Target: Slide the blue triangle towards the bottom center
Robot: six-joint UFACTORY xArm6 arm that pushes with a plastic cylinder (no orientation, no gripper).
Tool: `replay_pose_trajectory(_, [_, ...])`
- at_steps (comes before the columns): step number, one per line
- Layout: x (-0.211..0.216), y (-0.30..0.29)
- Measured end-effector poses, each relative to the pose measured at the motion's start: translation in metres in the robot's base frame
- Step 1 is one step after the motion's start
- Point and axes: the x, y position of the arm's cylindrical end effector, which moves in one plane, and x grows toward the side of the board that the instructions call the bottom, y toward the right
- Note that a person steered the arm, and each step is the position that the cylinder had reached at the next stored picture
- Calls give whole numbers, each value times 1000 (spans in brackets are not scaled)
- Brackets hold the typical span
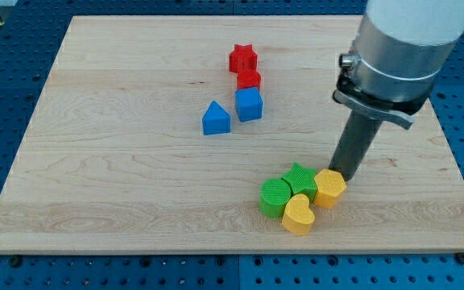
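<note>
The blue triangle (216,118) lies a little above the board's middle, point up. A blue cube (249,104) sits just to its right. My tip (345,173) is far to the right and lower, touching the upper edge of a yellow block (329,188). The rod rises from there to the arm's grey body at the view's top right. The tip is well apart from the blue triangle.
A red star (243,58) and a red block (249,79) stand above the blue cube. A green star (300,178), a green round block (275,196) and a yellow heart (298,215) cluster by the yellow block. The wooden board (95,161) lies on a blue perforated table.
</note>
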Motion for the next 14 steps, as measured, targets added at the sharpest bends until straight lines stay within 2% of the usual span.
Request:
replay_pose_trajectory(1, [1, -5])
replay_pose_trajectory(2, [-20, -24])
replay_pose_trajectory(3, [-71, -68])
replay_pose_trajectory(4, [-82, -145])
replay_pose_trajectory(5, [-82, -190])
replay_pose_trajectory(7, [-72, -190])
replay_pose_trajectory(8, [-47, -196])
replay_pose_trajectory(9, [-57, -261])
replay_pose_trajectory(10, [-123, -341])
replay_pose_trajectory(11, [-173, -327])
replay_pose_trajectory(14, [-164, -310])
